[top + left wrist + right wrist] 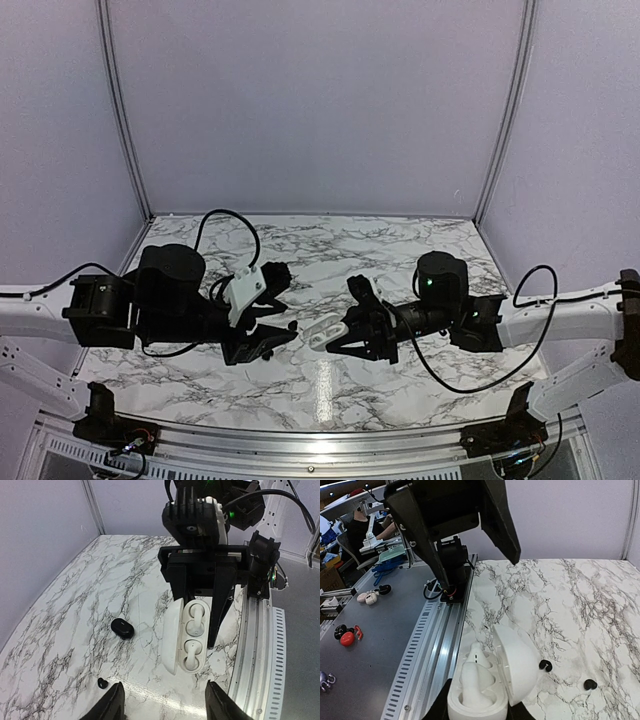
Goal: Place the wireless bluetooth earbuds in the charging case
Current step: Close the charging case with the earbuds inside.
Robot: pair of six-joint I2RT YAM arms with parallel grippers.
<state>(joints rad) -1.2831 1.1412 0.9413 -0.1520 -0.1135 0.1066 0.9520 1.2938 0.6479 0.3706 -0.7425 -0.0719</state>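
Right jaws clamp glossy white clamshell charging case [170, 640] | left jaws spread, empty | black oval pebble [122, 628] on marble tabletop [75, 605]

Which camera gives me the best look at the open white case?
Left wrist: the white case is open towards the lens, with both pockets visible. Right wrist sees it close up but cropped at the bottom edge. Top external shows only a small white sliver.

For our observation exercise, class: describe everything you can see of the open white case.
The white case is a glossy plastic clamshell, open, its domed lid swung to one side. Inside sit two rounded white pieces. The right tool grips it over the marble table; it is held up clear of the table.
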